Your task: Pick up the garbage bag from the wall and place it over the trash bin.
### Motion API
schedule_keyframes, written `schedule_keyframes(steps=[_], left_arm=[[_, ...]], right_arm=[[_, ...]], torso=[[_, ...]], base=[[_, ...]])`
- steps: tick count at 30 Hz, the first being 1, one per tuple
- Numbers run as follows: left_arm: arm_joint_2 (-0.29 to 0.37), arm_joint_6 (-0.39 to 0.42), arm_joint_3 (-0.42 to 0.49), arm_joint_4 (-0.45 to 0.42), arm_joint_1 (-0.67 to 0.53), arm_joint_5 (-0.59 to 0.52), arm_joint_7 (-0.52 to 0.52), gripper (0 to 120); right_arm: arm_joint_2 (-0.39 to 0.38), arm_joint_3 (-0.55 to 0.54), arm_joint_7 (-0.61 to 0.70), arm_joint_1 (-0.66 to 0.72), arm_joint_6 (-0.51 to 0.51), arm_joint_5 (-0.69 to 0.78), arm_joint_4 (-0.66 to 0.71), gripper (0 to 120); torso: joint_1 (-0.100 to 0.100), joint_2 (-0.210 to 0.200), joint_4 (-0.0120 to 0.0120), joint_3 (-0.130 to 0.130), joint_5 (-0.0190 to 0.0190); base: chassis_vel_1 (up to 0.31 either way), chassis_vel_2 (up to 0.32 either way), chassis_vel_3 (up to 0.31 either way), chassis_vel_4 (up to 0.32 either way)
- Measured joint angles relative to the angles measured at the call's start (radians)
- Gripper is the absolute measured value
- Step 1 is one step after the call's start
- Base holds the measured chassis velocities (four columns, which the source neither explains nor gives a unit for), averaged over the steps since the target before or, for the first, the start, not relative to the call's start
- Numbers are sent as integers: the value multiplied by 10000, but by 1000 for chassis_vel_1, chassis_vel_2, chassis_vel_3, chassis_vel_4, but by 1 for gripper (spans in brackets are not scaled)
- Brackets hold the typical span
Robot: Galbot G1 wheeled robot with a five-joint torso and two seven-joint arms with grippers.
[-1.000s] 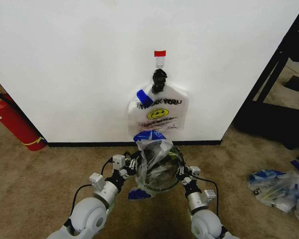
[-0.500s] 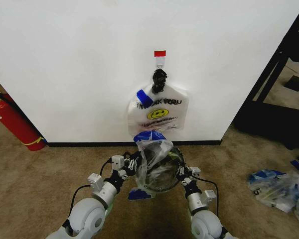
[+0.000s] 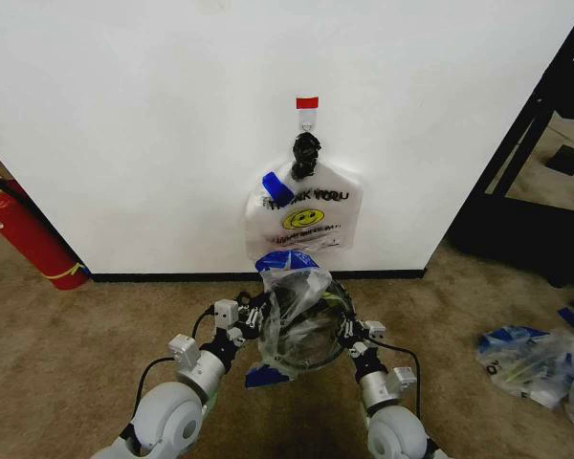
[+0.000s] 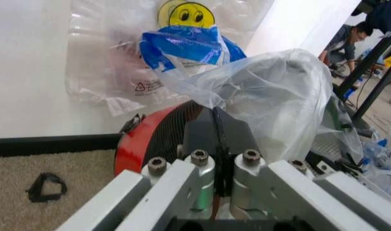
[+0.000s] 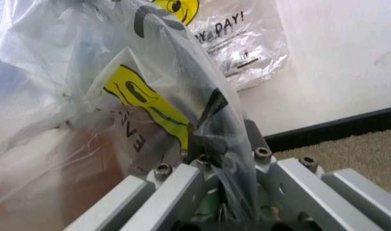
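1. A large white wall with a black baseboard fills the upper part of the head view, above a brown carpeted floor.
2. A small red-topped hook sits on the wall. A white smiley bag printed "THANK YOU" hangs from it.
3. Below that bag, just in front of the wall, stands the trash bin, black mesh with red on it.
4. The garbage bag, clear crinkly plastic with blue tape patches, is draped over the bin and bulges above it.
5. The left gripper is at the bin's left side. Its jaws are closed together, pinching the bag's plastic.
6. The right gripper is at the bin's right side. Its jaws are closed on a fold of the same bag.
7. A red fire extinguisher leans at the wall, well to the left.
8. A heap of clear-and-blue bags lies on the floor, well to the right.
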Motion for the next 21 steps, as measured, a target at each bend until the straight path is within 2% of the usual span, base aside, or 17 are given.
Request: schedule_keyframes(steps=[17, 21], left_arm=[[87, -30, -118, -107, -193, -1, -4, 0], [259, -228, -154, 229, -394, 556, 63, 0]], right_arm=[[13, 3, 1, 44, 16, 45, -153, 0], [-25, 5, 32, 34, -32, 420, -33, 0]], torso=[[0, 0, 0, 0, 0], [0, 0, 0, 0, 0]], base=[[0, 0, 0, 0], [0, 0, 0, 0]])
